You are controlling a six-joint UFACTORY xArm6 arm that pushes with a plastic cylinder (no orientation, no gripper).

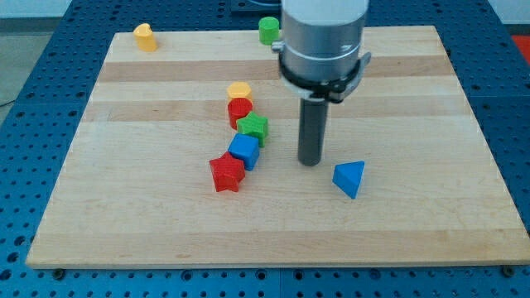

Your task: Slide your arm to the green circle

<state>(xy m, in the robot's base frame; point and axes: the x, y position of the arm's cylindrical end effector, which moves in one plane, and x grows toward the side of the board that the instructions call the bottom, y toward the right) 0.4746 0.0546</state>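
The green circle (268, 30) stands at the top edge of the wooden board (166, 232), just left of the arm's body. My tip (310, 161) rests on the board near the middle, far below the green circle. A blue triangle (349, 178) lies just to the tip's lower right. A green star-like block (253, 127) sits to the tip's left.
A chain of blocks runs left of the tip: yellow block (239, 89), red block (239, 110), the green one, blue cube (244, 151), red star (227, 173). A yellow block (145, 37) sits at the top left corner.
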